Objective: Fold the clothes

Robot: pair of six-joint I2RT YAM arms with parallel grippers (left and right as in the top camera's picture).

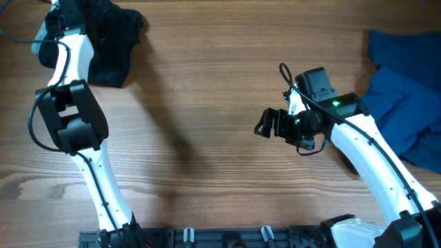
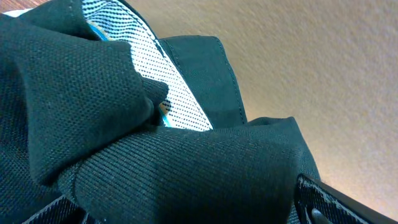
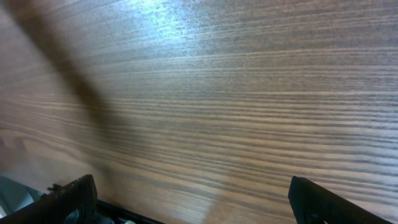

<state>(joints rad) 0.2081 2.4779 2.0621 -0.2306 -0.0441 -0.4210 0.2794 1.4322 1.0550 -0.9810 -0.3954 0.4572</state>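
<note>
Table (image 1: 207, 89): the wood-grain top is carrying garments at the far left corner and along the right edge.
Black garments (image 1: 114, 41): these are lying bunched in a heap at the far left corner. One dark lobe is trailing toward the near side.
Blue garments (image 1: 406, 103): these are lying rumpled along the right edge and partly running out of the overhead view.
Left arm (image 1: 72, 117): it is reaching from the near-left base out to the far left, and its end is sitting over the black heap.
Left gripper (image 2: 189, 208): it is pushing into the black garments. In its wrist view the fingers (image 2: 317, 200) are showing only as dark tips at the lower corners, with a thick roll of knit fabric bulging between them. The jaws are standing fully spread. Whether the pads are pressing on the cloth cannot be told.
Lining (image 2: 180, 93): white cloth with fine dark dots is showing inside a folded-back black flap, and a thin light-blue strip is running along its edge.
Right arm (image 1: 372, 148): it is stretching from the near-right base toward the middle, with a green light (image 1: 335, 105) glowing on it.
Right gripper (image 1: 265, 122): it is hovering over wood right of centre, pointing left, apart from both heaps. Its fingers (image 3: 68, 199) are standing spread wide at the lower corners of the wrist view. Only wood grain is showing between them, and they are holding nothing.
</note>
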